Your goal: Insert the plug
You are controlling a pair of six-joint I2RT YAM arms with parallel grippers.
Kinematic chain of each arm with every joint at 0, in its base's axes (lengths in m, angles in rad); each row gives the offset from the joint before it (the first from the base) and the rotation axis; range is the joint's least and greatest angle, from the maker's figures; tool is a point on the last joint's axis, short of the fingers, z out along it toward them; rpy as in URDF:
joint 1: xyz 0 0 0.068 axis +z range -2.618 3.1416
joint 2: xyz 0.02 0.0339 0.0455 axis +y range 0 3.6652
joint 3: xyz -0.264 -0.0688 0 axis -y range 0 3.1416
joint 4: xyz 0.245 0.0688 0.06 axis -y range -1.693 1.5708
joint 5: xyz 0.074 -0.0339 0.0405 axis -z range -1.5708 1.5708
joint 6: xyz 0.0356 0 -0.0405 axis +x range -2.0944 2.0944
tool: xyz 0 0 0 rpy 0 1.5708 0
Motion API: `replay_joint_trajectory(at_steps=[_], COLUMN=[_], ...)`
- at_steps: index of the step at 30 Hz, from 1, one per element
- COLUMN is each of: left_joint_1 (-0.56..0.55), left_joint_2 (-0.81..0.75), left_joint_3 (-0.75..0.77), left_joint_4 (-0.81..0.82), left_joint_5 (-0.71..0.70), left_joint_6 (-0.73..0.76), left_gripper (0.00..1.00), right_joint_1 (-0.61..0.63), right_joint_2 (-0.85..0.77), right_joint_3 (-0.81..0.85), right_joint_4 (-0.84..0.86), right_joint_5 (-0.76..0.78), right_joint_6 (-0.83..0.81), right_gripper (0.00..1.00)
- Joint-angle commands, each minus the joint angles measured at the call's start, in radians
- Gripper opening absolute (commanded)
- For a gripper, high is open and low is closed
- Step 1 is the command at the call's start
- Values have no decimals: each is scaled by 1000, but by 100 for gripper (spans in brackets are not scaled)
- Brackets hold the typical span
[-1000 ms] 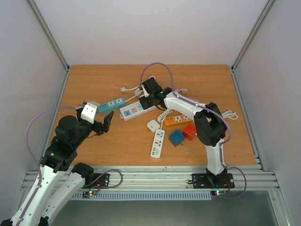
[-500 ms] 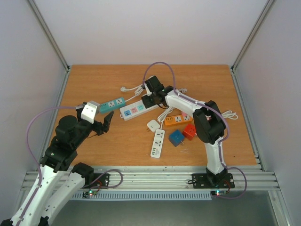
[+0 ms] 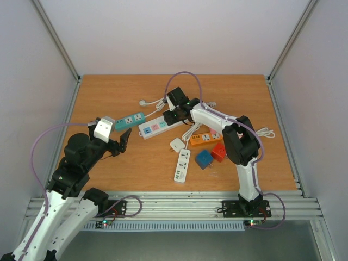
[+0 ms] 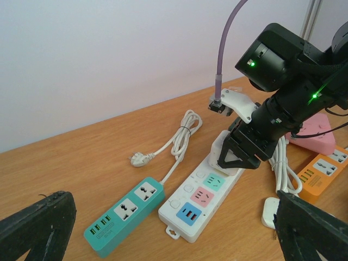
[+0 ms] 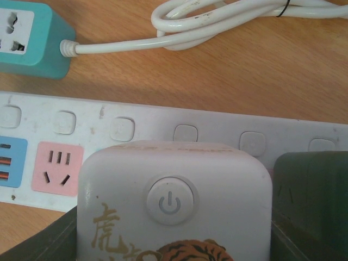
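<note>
The white adapter plug [image 5: 174, 206], marked with a power button and a tiger print, is being pinched between the right gripper's [image 4: 237, 157] fingers just over the far end of the white power strip [image 4: 198, 201]. Seating is being judged as not yet done. The left gripper [image 3: 117, 142] is being held spread wide and empty, well apart.

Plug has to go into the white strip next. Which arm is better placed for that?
Right. The right gripper holds the white plug over the white power strip. The left gripper is open, empty and off to the side by the teal strip.
</note>
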Motion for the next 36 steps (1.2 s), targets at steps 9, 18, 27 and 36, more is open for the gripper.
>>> replay_joint_trajectory(at_steps=[9, 18, 27, 36], left_joint_1=[2, 2, 2, 2], left_joint_2=[5, 5, 7, 8], left_joint_3=[-14, -16, -20, -22], left_joint_4=[62, 62, 66, 67], left_joint_5=[-6, -4, 5, 11], left_joint_6=[10, 12, 15, 18], left_gripper=[99, 99, 99, 99], right_joint_1=[-2, 0, 2, 10], right_joint_2=[65, 77, 97, 126], right_joint_3=[21, 0, 2, 25], right_joint_4=[-51, -93, -109, -140], right_joint_5=[-26, -29, -67, -32], right_joint_6=[3, 20, 27, 6], right_gripper=[38, 39, 40, 41])
